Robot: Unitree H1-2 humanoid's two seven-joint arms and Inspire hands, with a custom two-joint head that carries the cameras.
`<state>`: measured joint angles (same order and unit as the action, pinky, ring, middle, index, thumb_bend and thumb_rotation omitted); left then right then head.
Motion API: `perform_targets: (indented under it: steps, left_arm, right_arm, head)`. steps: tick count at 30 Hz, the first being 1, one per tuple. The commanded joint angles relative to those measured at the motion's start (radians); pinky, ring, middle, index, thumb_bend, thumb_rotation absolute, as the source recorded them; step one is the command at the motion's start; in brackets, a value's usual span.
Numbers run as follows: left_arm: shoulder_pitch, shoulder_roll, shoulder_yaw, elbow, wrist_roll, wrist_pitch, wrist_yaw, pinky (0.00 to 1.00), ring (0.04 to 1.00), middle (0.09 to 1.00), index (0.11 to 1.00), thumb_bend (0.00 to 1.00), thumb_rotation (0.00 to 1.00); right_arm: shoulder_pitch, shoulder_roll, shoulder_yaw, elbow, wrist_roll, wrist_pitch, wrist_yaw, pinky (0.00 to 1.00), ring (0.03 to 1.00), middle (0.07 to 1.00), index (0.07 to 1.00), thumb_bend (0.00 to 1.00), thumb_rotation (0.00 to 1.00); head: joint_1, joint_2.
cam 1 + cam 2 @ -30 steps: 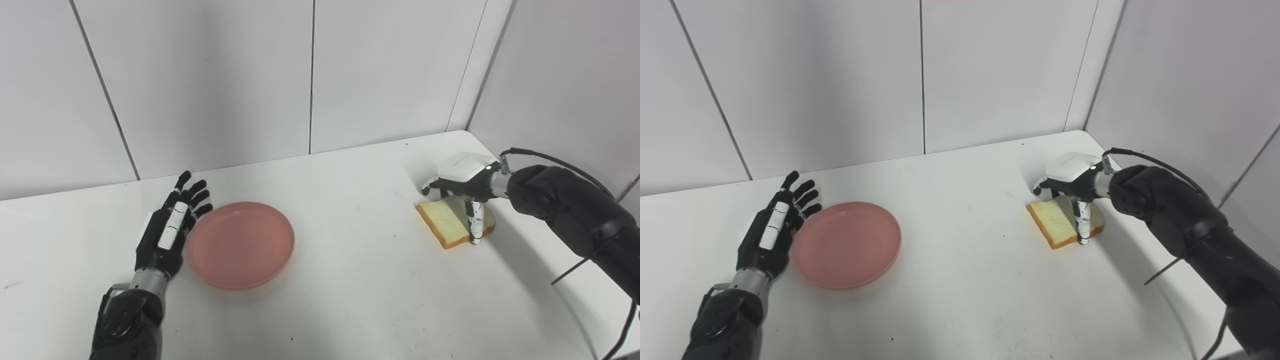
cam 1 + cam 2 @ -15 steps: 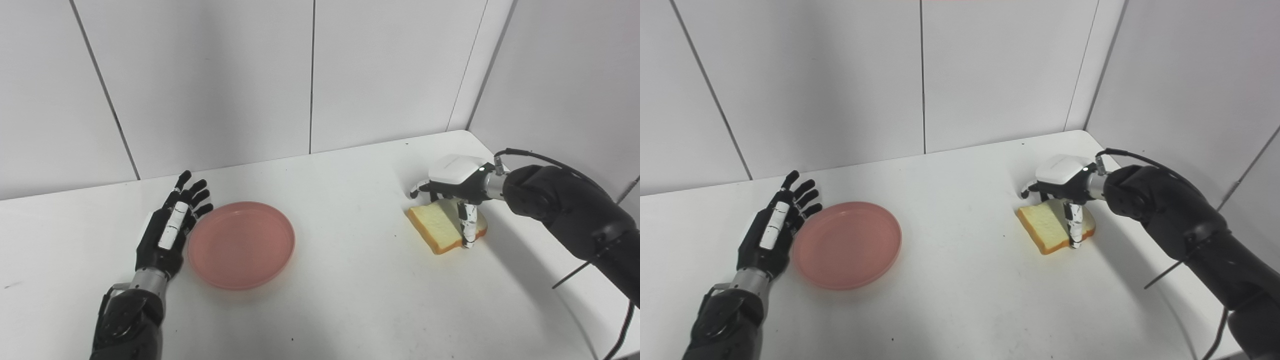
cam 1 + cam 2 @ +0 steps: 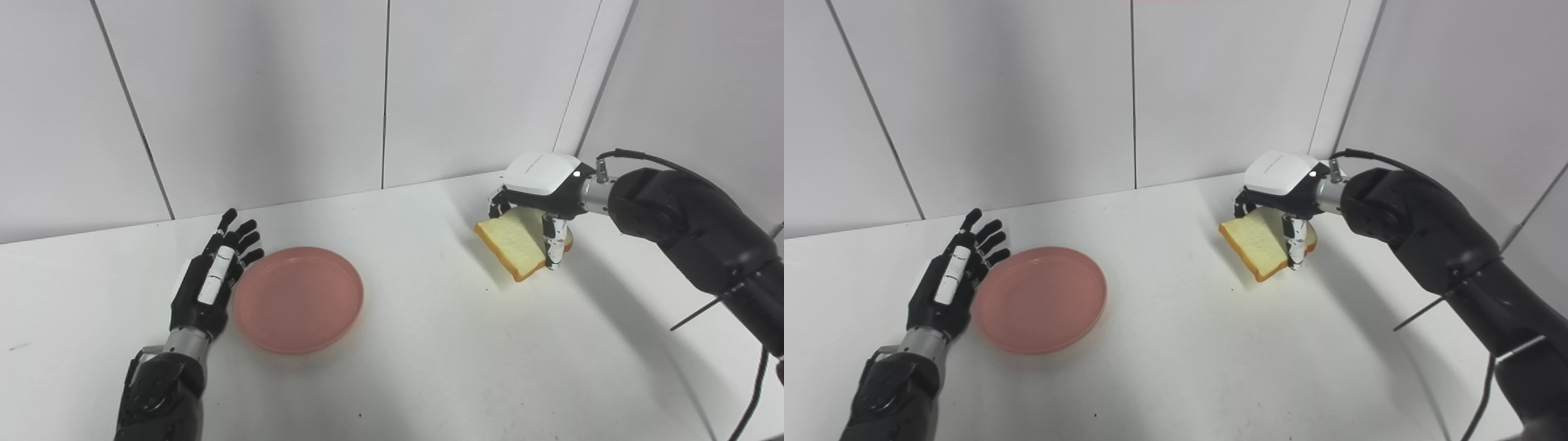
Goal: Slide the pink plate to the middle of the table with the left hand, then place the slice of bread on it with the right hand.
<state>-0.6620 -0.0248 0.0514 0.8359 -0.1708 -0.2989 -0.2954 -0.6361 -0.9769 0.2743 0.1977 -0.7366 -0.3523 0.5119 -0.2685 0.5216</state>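
**Bread up, plate waiting**

My right hand (image 3: 542,184) grips the bread slice (image 3: 514,240) beneath it, tilted above the counter (image 3: 429,343) near the far right corner; my left hand (image 3: 208,285) lies open beside the pink plate (image 3: 298,299).

Bright, even overhead light; soft shadows, sharp focus.
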Motion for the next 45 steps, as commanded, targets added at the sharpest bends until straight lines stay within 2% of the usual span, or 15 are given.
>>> perform_targets:
  steps: [1, 5, 9, 13, 15, 18, 19, 22, 23, 27, 30, 32, 34, 36, 45]
  left_arm:
    - [0.003, -0.018, -0.006, 0.003, 0.001, -0.018, 0.007, 0.83, 0.896, 0.889, 0.947, 0.83, 0.72]
    - [0.001, -0.026, -0.010, 0.004, 0.003, -0.018, 0.013, 0.83, 0.896, 0.892, 0.943, 0.82, 0.72]
    - [-0.003, -0.036, -0.018, 0.009, 0.009, -0.025, 0.024, 0.83, 0.892, 0.889, 0.939, 0.85, 0.72]
    - [-0.007, -0.051, -0.025, 0.018, 0.014, -0.035, 0.038, 0.83, 0.883, 0.882, 0.939, 0.86, 0.72]
    - [-0.009, -0.060, -0.025, 0.023, 0.013, -0.035, 0.046, 0.83, 0.882, 0.880, 0.937, 0.86, 0.71]
    - [-0.015, -0.072, -0.025, 0.039, 0.017, -0.043, 0.059, 0.84, 0.889, 0.885, 0.931, 0.86, 0.70]
    - [-0.018, -0.076, -0.025, 0.046, 0.017, -0.045, 0.061, 0.84, 0.890, 0.885, 0.931, 0.86, 0.70]
    - [-0.027, -0.086, -0.025, 0.063, 0.019, -0.055, 0.068, 0.86, 0.896, 0.891, 0.934, 0.86, 0.69]
    - [-0.032, -0.090, -0.024, 0.071, 0.020, -0.060, 0.071, 0.86, 0.893, 0.887, 0.935, 0.86, 0.68]
    - [-0.052, -0.104, -0.022, 0.110, 0.017, -0.086, 0.076, 0.86, 0.892, 0.885, 0.937, 0.84, 0.68]
    - [-0.068, -0.111, -0.022, 0.150, 0.023, -0.108, 0.089, 0.85, 0.886, 0.878, 0.932, 0.85, 0.69]
    - [-0.078, -0.114, -0.023, 0.177, 0.030, -0.128, 0.099, 0.85, 0.883, 0.875, 0.930, 0.85, 0.69]
    - [-0.086, -0.118, -0.024, 0.201, 0.034, -0.149, 0.104, 0.83, 0.868, 0.865, 0.927, 0.83, 0.70]
    - [-0.092, -0.121, -0.022, 0.221, 0.035, -0.163, 0.105, 0.83, 0.866, 0.863, 0.927, 0.83, 0.70]
    - [-0.092, -0.121, -0.025, 0.243, 0.056, -0.171, 0.128, 0.81, 0.858, 0.860, 0.935, 0.84, 0.71]
  right_arm:
    - [-0.066, -0.023, -0.011, -0.013, -0.019, -0.014, -0.003, 0.43, 0.491, 0.575, 0.496, 0.54, 0.14]
    - [-0.098, -0.009, -0.003, -0.009, -0.029, -0.024, 0.005, 0.47, 0.527, 0.590, 0.489, 0.53, 0.14]
    - [-0.139, 0.010, 0.010, 0.006, -0.039, -0.048, 0.006, 0.46, 0.523, 0.591, 0.487, 0.53, 0.14]
    - [-0.196, 0.062, 0.038, 0.017, -0.043, -0.080, 0.014, 0.42, 0.480, 0.542, 0.486, 0.53, 0.15]
    - [-0.218, 0.092, 0.051, 0.022, -0.041, -0.074, 0.026, 0.39, 0.455, 0.513, 0.472, 0.53, 0.04]
    - [-0.234, 0.122, 0.066, 0.028, -0.049, -0.076, 0.022, 0.37, 0.432, 0.496, 0.477, 0.53, 0.01]
    - [-0.241, 0.140, 0.073, 0.033, -0.054, -0.078, 0.015, 0.37, 0.431, 0.496, 0.477, 0.53, 0.01]
    - [-0.259, 0.189, 0.096, 0.045, -0.072, -0.092, -0.010, 0.45, 0.514, 0.526, 0.453, 0.53, 0.01]
    - [-0.265, 0.199, 0.102, 0.054, -0.075, -0.102, -0.022, 0.45, 0.502, 0.519, 0.456, 0.53, 0.01]
    - [-0.296, 0.249, 0.147, 0.078, -0.084, -0.116, -0.044, 0.48, 0.517, 0.523, 0.458, 0.53, 0.01]
    - [-0.320, 0.272, 0.189, 0.091, -0.075, -0.117, -0.062, 0.38, 0.460, 0.496, 0.479, 0.53, 0.01]
    - [-0.331, 0.287, 0.216, 0.097, -0.065, -0.117, -0.080, 0.37, 0.433, 0.497, 0.473, 0.53, 0.01]
    - [-0.341, 0.300, 0.237, 0.101, -0.060, -0.117, -0.088, 0.43, 0.471, 0.508, 0.466, 0.53, 0.01]
    - [-0.349, 0.314, 0.253, 0.104, -0.064, -0.117, -0.092, 0.45, 0.492, 0.512, 0.464, 0.53, 0.00]
    - [-0.367, 0.401, 0.324, 0.153, -0.078, -0.117, -0.107, 0.45, 0.483, 0.515, 0.451, 0.53, 0.00]
  head:
    - [0.007, 0.000]
    - [0.029, 0.002]
    - [0.061, 0.006]
    - [0.118, 0.007]
    - [0.149, 0.006]
    - [0.180, 0.002]
    - [0.207, -0.001]
    - [0.243, -0.004]
    - [0.270, -0.005]
    - [0.328, -0.008]
    - [0.359, -0.009]
    - [0.380, -0.008]
    - [0.400, -0.008]
    - [0.416, -0.009]
    - [0.459, -0.023]
